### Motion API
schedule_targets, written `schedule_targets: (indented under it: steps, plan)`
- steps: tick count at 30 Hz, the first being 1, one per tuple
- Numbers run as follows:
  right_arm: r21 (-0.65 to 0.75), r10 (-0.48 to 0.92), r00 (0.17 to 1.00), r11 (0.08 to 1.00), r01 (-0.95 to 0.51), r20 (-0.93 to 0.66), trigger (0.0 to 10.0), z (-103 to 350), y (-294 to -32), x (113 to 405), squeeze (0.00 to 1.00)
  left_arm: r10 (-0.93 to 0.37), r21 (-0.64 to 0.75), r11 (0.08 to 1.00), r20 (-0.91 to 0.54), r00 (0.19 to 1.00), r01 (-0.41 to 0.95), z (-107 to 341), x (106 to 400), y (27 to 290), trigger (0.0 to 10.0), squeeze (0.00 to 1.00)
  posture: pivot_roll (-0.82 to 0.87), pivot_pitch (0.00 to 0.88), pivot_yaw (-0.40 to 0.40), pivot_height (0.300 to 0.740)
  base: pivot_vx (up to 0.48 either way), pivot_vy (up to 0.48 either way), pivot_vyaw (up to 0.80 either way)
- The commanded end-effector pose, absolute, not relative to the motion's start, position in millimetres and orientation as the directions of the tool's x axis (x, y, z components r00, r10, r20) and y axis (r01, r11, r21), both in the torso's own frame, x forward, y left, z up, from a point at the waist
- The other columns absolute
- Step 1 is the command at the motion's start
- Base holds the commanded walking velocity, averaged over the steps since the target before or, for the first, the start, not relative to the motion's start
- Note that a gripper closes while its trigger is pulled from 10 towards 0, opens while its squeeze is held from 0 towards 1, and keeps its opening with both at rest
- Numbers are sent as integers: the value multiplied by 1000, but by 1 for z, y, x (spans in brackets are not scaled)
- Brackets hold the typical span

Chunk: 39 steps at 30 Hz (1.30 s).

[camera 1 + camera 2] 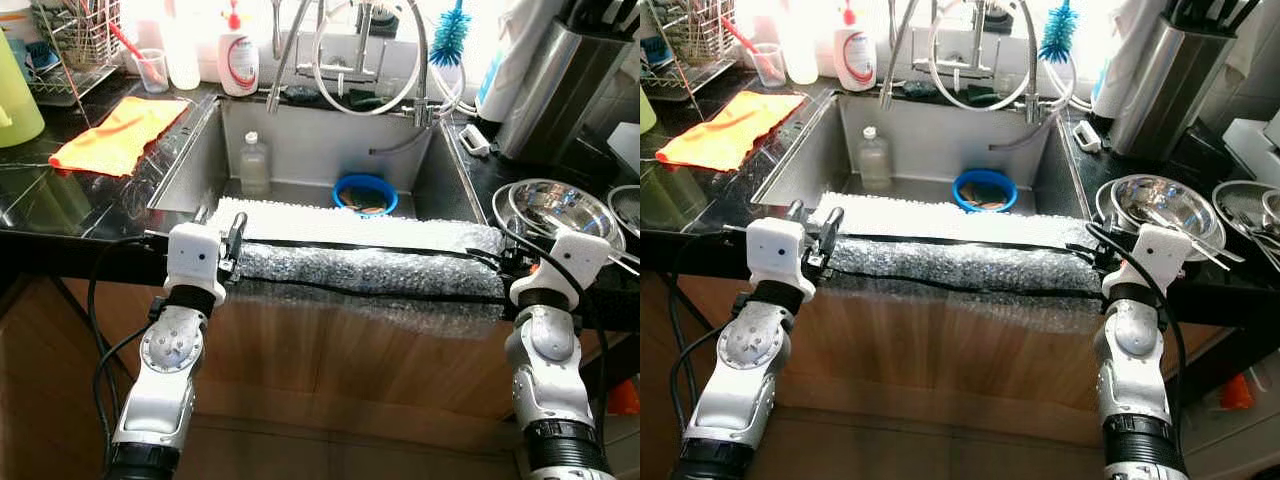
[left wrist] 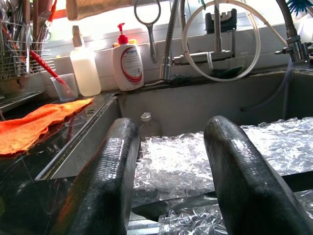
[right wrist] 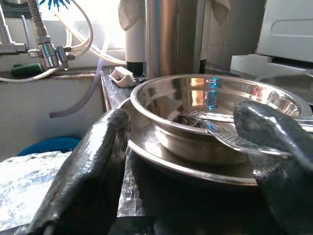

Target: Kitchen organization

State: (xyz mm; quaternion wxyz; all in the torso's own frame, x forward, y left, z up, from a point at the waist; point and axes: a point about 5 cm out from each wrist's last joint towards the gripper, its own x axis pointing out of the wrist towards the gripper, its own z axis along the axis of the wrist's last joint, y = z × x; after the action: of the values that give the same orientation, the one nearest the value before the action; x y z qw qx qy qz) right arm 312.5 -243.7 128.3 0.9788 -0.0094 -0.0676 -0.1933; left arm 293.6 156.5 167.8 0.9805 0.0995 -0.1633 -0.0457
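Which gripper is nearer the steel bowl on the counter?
Right. The right gripper points straight at the steel bowl, just short of its rim. The left gripper is across the sink, at the far end of the bubble wrap.

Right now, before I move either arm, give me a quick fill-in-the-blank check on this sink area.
1. The cloth on the counter left of the sink is ___.
2. The bowl inside the sink is ___.
3. The right gripper faces a steel bowl with its fingers ___.
4. The sink's front edge is covered with bubble ___.

Missing words: orange; blue; open; wrap
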Motion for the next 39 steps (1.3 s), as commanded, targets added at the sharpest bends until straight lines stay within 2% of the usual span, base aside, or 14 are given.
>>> schedule_targets:
  steps: [1, 20, 23, 39]
  plan:
    - [15, -389, 909, 920, 391, 149, 0, 132, -248, 315, 0, -131, 227, 972, 317, 939, 58, 169, 294, 153, 10000, 0, -7, 0, -83, 740, 0, 0, 0]
    - [7, -390, 905, 919, 394, 170, 0, 134, -248, 316, 0, -137, 221, 973, 302, 944, 70, 167, 295, 151, 10000, 0, -11, 0, -82, 740, 0, 0, 0]
    - [1, -387, 903, 919, 393, 188, 0, 138, -248, 318, 0, -98, 151, 987, 313, 945, 52, 172, 298, 154, 10000, 0, -9, 0, -85, 740, 0, 0, 0]
    - [0, -378, 902, 922, 387, 210, 0, 143, -248, 320, 0, -102, 153, 987, 318, 943, 55, 174, 299, 153, 10000, 0, -10, 0, -85, 740, 0, 0, 0]
